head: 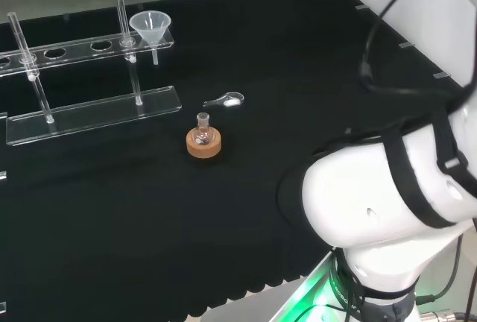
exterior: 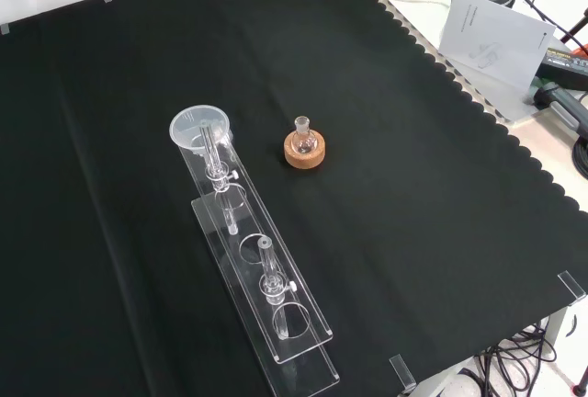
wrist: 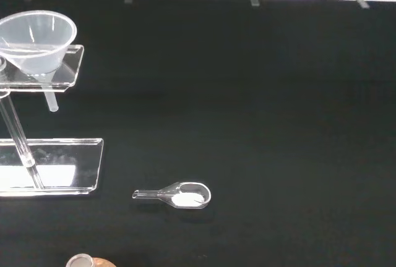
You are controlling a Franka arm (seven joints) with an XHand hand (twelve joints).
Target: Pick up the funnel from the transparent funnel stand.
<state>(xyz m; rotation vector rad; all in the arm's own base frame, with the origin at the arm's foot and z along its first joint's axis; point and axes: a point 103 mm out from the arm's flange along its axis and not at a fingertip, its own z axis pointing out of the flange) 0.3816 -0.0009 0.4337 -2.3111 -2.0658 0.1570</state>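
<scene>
A clear funnel (head: 150, 25) sits upright in the end hole of the transparent funnel stand (head: 97, 113), left of centre in the head view. In the front view the funnel (exterior: 199, 130) is at the far end of the stand (exterior: 294, 346), its stem hanging down through the top shelf. The wrist view looks at the funnel (wrist: 37, 41) from some distance, above the stand's base (wrist: 62, 168). Nothing touches the funnel.
A small glass flask on a cork ring (head: 203, 139) stands just in front of the stand, also in the front view as the flask (exterior: 304, 144). A clear scoop with white powder (wrist: 179, 194) lies beside it. The arm's white links (head: 387, 188) rise at the right.
</scene>
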